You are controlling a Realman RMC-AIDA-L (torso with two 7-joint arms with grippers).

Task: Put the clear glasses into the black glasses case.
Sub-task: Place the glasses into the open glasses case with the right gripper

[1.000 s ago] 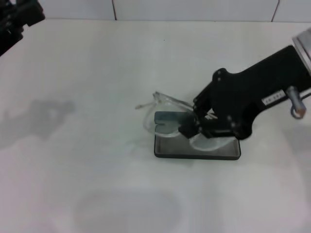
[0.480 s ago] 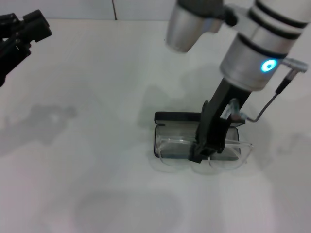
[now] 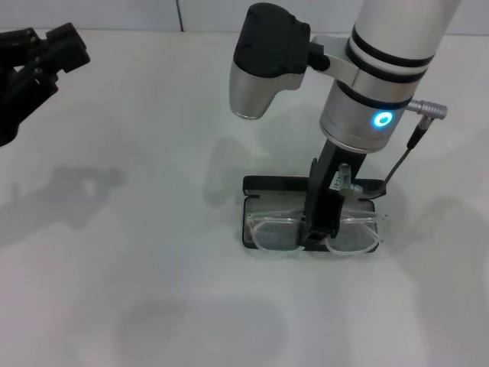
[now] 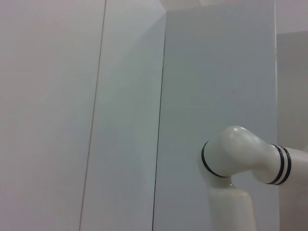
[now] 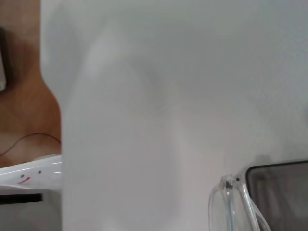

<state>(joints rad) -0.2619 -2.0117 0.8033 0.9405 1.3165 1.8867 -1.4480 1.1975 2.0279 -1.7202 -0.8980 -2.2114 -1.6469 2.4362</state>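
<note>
- The black glasses case [image 3: 260, 186] lies open on the white worktop [image 3: 153, 267], its long axis running left to right across the head view, with the lid standing along the far edge.
- The clear glasses [image 3: 279, 229] lie over the open case, their long axis matching the case's, lenses side by side along the near edge and overhanging it slightly.
- In the right wrist view one end of the clear frame [image 5: 233, 202] shows beside a corner of the case [image 5: 279, 192].
- The right claw [image 3: 319, 229] points straight down at the bridge between the two lenses, clenched on the clear glasses at their middle.
- The left claw [image 3: 42, 57] is raised at the far left corner, well apart from the case; I cannot tell whether it is released or clenched.
</note>
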